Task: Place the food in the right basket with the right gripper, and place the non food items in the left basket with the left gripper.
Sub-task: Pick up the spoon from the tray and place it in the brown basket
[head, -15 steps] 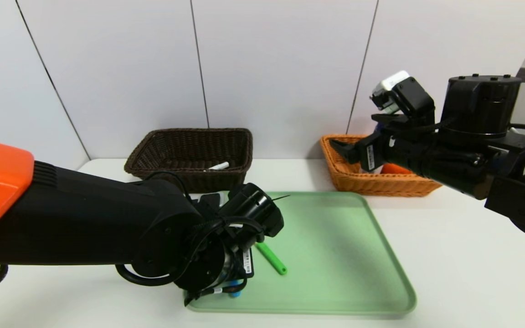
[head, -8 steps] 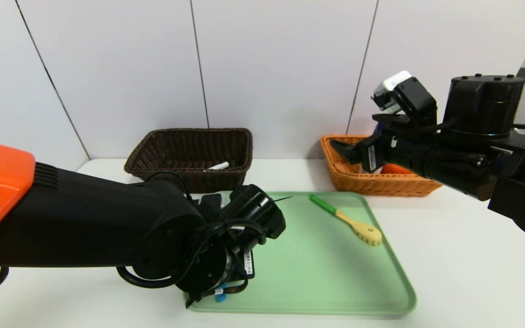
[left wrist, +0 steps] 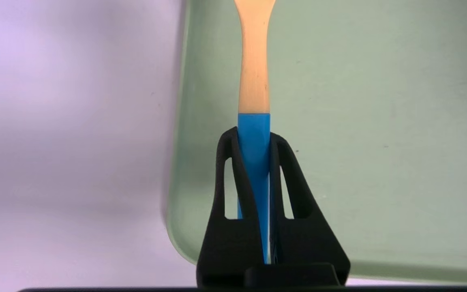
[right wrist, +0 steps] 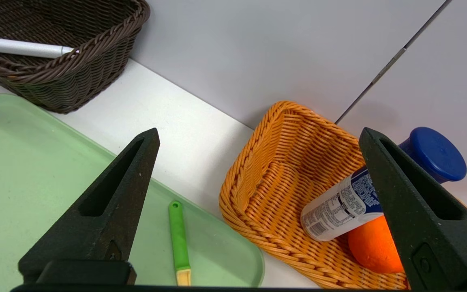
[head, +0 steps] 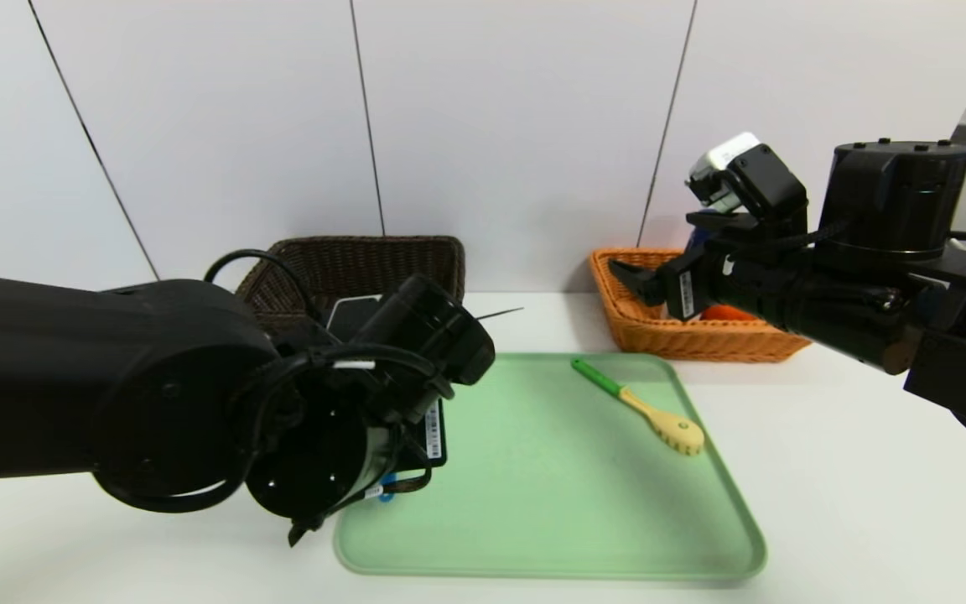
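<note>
Left hand (left wrist: 253, 136) pinching smooth blue spoon handle (left wrist: 253, 154).

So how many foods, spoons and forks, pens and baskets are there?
Foods: 2, the bottle and the orange fruit
Spoons and forks: 2, one with a blue handle, one with a green handle
Pens: 1, white
Baskets: 2, dark brown and orange-tan
Total: 7

You get a brightly lit head view, with soft shadows on the white table (head: 852, 486) and small highlights glinting off the black arms.
</note>
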Controlling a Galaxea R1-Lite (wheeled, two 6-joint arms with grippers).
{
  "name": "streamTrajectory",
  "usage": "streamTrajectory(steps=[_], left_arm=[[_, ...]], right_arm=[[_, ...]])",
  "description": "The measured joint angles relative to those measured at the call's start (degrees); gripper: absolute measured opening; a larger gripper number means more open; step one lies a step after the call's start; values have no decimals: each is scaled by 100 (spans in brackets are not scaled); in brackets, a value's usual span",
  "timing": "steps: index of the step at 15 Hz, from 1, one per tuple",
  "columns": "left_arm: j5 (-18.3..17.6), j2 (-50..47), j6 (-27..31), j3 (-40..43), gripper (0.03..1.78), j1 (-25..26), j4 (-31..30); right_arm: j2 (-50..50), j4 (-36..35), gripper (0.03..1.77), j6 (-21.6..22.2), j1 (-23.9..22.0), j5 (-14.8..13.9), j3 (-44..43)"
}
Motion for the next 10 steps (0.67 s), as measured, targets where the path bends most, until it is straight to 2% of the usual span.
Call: streamTrajectory(steps=[2,4,7,10], left_arm=[[52,-301,358,-265,11,63,-13],[96,-472,955,-610,11,413,-215],[33,-444,2231,-881,11,1292,-1417],[-336,-68,3302,-942,11,2031,-2617]], right_arm=[[-12,0,170,0,-6,2,2],[-15,-5,170,0,5,5,2],[-9,0,170,2,16,5,2],[11,0,170,20,18,6,5]])
